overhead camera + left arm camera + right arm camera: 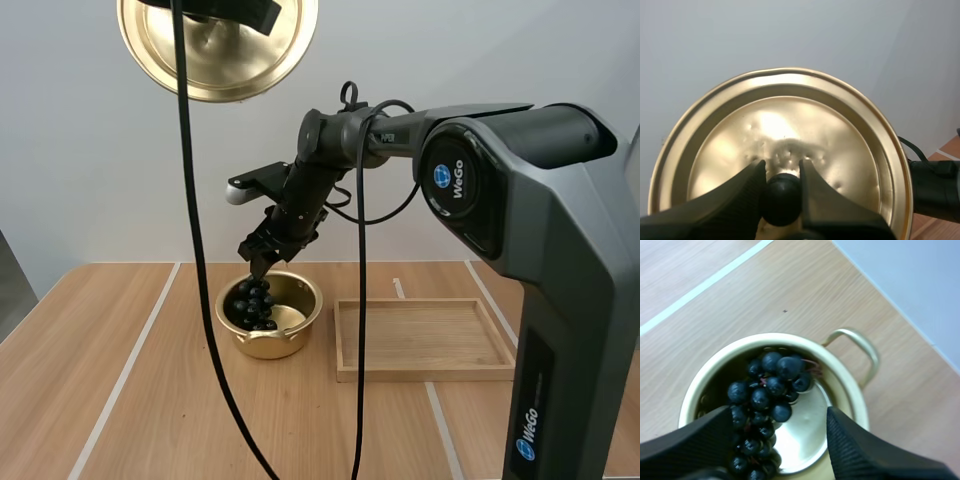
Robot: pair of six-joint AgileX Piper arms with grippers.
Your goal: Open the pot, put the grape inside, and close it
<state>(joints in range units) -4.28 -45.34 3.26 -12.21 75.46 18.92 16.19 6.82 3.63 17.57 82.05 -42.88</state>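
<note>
Holding the round golden metal lid (790,125) high above the light wooden tabletop (120,330), my left pincer (782,170) is closed firmly on the lid's black round knob (781,200), with one finger on each side of it. The lid hangs tilted, well apart from everything below.

My right pincer (262,262) hovers just over the rim of the small golden metal pot (770,339), which stands on the tabletop beside the shallow wooden tray (420,374). Its two black fingers (700,440) stand wide apart and pinch nothing between them. The bunch of dark blue grapes (767,390) lies inside the pot, on the side toward one finger, and part of the shiny bottom is bare next to it. Whether that finger touches the lowest berries I cannot say, because they run close under it and the view is dark there.

I judge that the first two steps are done: the pot is open and the grapes are in it. The step in hand is the end of the placing. Only the closing is left.

The next move, as I see it, calls for the right arm to rise straight up and go aside, so that no berry is pulled out by a finger. Then the left arm must bring the lid down level and centred on the rim before the left pincer lets go of the knob.
</note>
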